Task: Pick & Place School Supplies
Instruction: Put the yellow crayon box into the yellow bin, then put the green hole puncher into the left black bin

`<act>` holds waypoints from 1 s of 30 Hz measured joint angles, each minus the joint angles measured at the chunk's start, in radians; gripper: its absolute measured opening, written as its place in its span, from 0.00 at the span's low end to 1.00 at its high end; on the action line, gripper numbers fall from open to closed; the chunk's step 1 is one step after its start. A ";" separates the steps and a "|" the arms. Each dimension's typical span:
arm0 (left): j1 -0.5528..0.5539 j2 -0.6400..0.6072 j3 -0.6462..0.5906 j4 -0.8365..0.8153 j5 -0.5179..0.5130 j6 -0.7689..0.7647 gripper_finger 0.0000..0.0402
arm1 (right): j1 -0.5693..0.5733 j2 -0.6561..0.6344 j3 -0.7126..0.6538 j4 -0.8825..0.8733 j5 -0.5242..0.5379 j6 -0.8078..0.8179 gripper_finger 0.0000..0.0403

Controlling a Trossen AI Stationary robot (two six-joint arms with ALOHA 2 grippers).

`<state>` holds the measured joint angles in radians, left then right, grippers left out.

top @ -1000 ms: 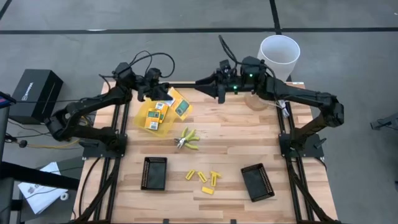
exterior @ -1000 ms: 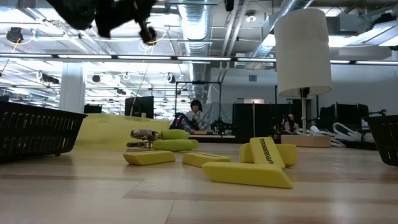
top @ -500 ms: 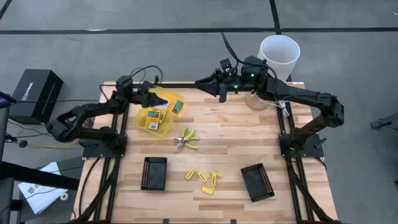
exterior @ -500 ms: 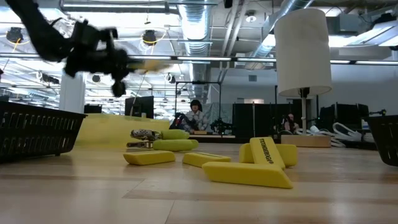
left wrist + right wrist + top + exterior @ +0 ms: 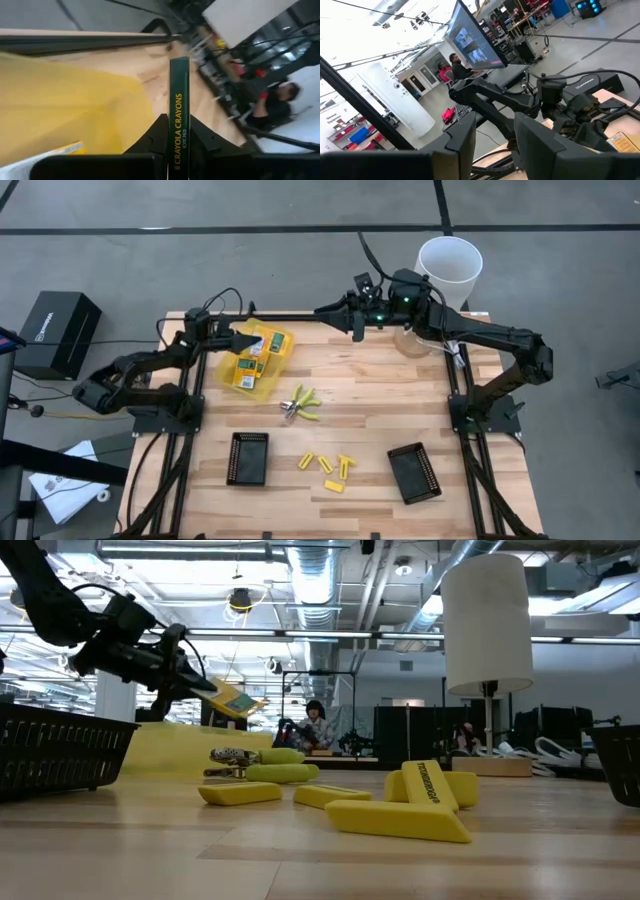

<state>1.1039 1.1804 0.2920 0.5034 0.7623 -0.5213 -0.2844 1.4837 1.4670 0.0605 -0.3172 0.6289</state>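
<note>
My left gripper (image 5: 236, 338) is shut on a yellow-green crayon packet (image 5: 232, 698) and holds it just above the translucent yellow container (image 5: 258, 362) at the far left of the table. Two more packets (image 5: 246, 368) lie inside that container. A plier-like tool with yellow-green handles (image 5: 300, 402) lies mid-table. Several yellow stubby pieces (image 5: 326, 465) lie nearer the front edge. My right gripper (image 5: 322, 310) hangs high over the far edge, open, with nothing between its fingers (image 5: 465, 137). My left gripper pinches the packet's near end (image 5: 178, 145) between its two fingers (image 5: 159, 131), one on each flat face. The fingers come from the table's left, almost level and slanting a little down. The packet sticks out ahead of them, lifted clear of the container, its free end tipped slightly down.
Two black trays (image 5: 248, 457) (image 5: 414, 472) lie near the front edge. A lamp with a white cylindrical shade (image 5: 448, 270) stands near the far right corner, and a black box (image 5: 55, 330) sits off the table's left side. People sit in the room behind the table.
My left gripper has come down and drawn back toward the table's left edge, still shut on the packet. It has tipped from pointing steeply down to nearly level. The packet now hangs low over the yellow container.
</note>
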 joint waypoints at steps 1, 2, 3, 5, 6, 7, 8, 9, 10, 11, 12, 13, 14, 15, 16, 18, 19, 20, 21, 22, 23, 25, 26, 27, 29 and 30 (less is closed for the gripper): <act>0.000 -0.011 0.000 -0.035 -0.016 0.024 0.06 | 0.000 0.000 0.000 0.000 0.000 0.000 0.32; 0.000 -0.024 0.000 -0.081 -0.037 0.054 0.06 | 0.000 0.000 0.000 0.000 0.000 0.000 0.32; 0.000 -0.040 0.002 -0.135 -0.056 0.087 0.06 | 0.001 0.000 0.000 0.000 0.000 0.000 0.32; 0.000 -0.074 0.013 -0.260 -0.095 0.168 0.06 | 0.001 0.000 0.000 0.000 -0.003 0.000 0.32; 0.000 -0.098 0.022 -0.323 -0.117 0.210 0.06 | 0.001 0.000 0.000 0.000 -0.004 0.000 0.32; 0.000 -0.119 0.032 -0.383 -0.145 0.250 0.06 | 0.000 0.000 0.000 0.000 -0.004 0.000 0.32; 0.000 -0.141 0.042 -0.434 -0.177 0.281 0.06 | 0.000 0.000 0.000 0.000 -0.004 0.000 0.32; 0.000 -0.164 0.050 -0.477 -0.210 0.306 0.06 | 0.000 0.000 0.000 0.000 -0.004 0.000 0.32; 0.000 -0.184 0.056 -0.506 -0.239 0.322 0.06 | 0.000 0.000 0.000 0.000 -0.004 0.000 0.32; 0.000 -0.204 0.062 -0.524 -0.258 0.334 0.06 | -0.002 0.000 0.000 0.000 -0.004 0.000 0.32; 0.000 -0.221 0.066 -0.528 -0.266 0.337 0.06 | -0.005 0.000 0.000 0.000 -0.004 0.000 0.32; 0.000 -0.236 0.069 -0.526 -0.268 0.335 0.06 | -0.006 0.000 0.000 0.000 -0.006 0.000 0.32; 0.000 -0.245 0.069 -0.525 -0.267 0.334 0.06 | -0.006 0.000 0.000 0.000 -0.009 0.000 0.32; -0.001 -0.249 0.069 -0.530 -0.267 0.334 0.06 | -0.007 0.000 0.000 0.000 -0.009 0.000 0.32; -0.004 -0.249 0.069 -0.538 -0.268 0.333 0.07 | -0.008 0.000 0.000 0.000 -0.011 0.000 0.32; -0.008 -0.249 0.069 -0.549 -0.268 0.334 0.12 | -0.013 0.000 0.000 0.002 -0.012 0.000 0.32; -0.010 -0.249 0.069 -0.549 -0.267 0.336 0.15 | -0.013 0.000 0.000 0.004 -0.012 0.000 0.32; -0.010 -0.249 0.069 -0.549 -0.267 0.336 0.19 | -0.012 0.000 0.000 0.007 -0.012 0.000 0.32; -0.010 -0.249 0.069 -0.549 -0.267 0.336 0.22 | -0.011 0.000 0.000 0.009 -0.012 0.000 0.32; -0.010 -0.249 0.069 -0.549 -0.267 0.336 0.26 | -0.011 0.000 0.003 0.006 -0.012 0.000 0.32; -0.010 -0.249 0.069 -0.548 -0.267 0.335 0.29 | -0.010 0.000 0.008 0.006 -0.013 0.000 0.32; -0.010 -0.249 0.069 -0.548 -0.267 0.328 0.35 | -0.010 0.000 0.021 0.007 -0.020 0.000 0.32; -0.010 -0.249 0.069 -0.548 -0.267 0.326 0.38 | -0.010 -0.001 0.027 0.009 -0.023 0.000 0.32; -0.010 -0.249 0.069 -0.548 -0.267 0.326 0.40 | -0.011 -0.002 0.030 0.010 -0.023 0.000 0.32; -0.010 -0.254 0.069 -0.547 -0.267 0.324 0.44 | -0.011 -0.002 0.036 0.007 -0.023 -0.002 0.32; -0.010 -0.258 0.069 -0.546 -0.267 0.322 0.45 | -0.011 -0.002 0.040 0.005 -0.023 -0.005 0.32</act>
<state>1.0943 0.9225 0.3607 -0.0426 0.4950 -0.1991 -0.2951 1.4821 1.5074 0.0657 -0.3405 0.6240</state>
